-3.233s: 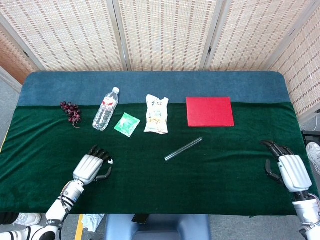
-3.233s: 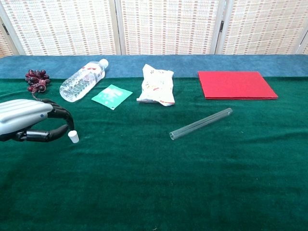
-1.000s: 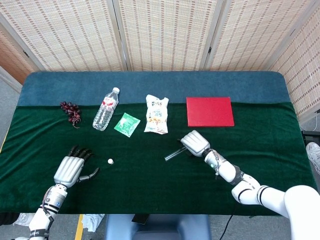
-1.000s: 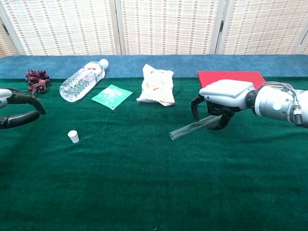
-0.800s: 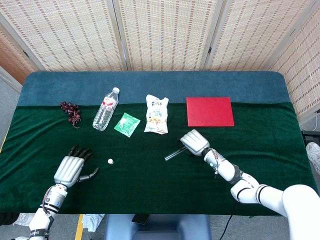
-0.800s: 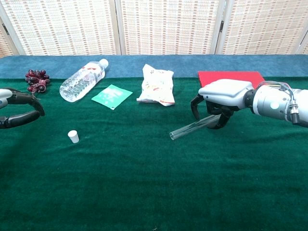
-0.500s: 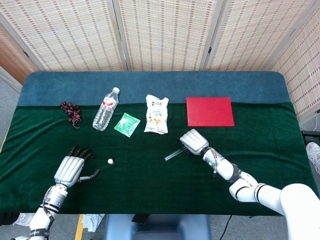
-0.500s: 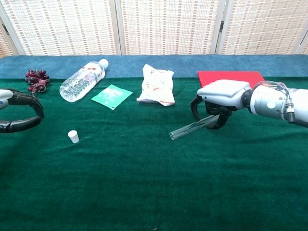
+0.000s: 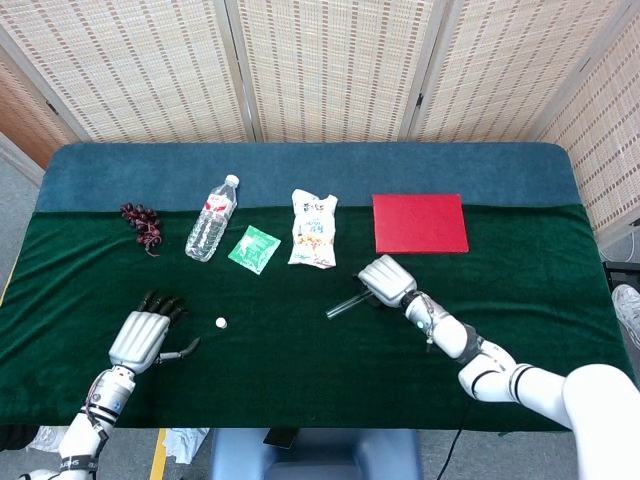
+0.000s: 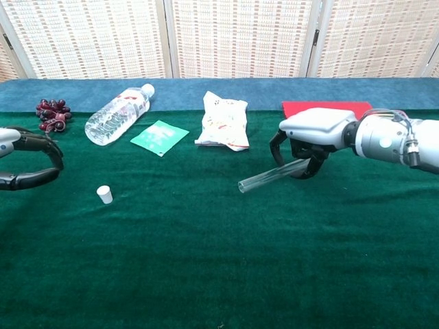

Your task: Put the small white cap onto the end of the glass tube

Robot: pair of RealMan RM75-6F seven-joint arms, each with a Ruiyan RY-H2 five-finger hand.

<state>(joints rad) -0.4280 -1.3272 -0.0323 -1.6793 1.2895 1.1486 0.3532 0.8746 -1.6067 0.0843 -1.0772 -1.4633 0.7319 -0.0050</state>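
Chest view: right hand (image 10: 302, 140) at centre right has its fingers wrapped round the glass tube (image 10: 271, 175), open end pointing lower left. Small white cap (image 10: 104, 195) sits uncollected on the table (image 10: 206, 260); left hand (image 10: 24, 168) beside it is empty, fingers apart. Capping remains.

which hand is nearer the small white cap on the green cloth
Left. The left hand lies open just left of the small white cap, not touching it. The right hand is far to the cap's right, gripping the clear glass tube.
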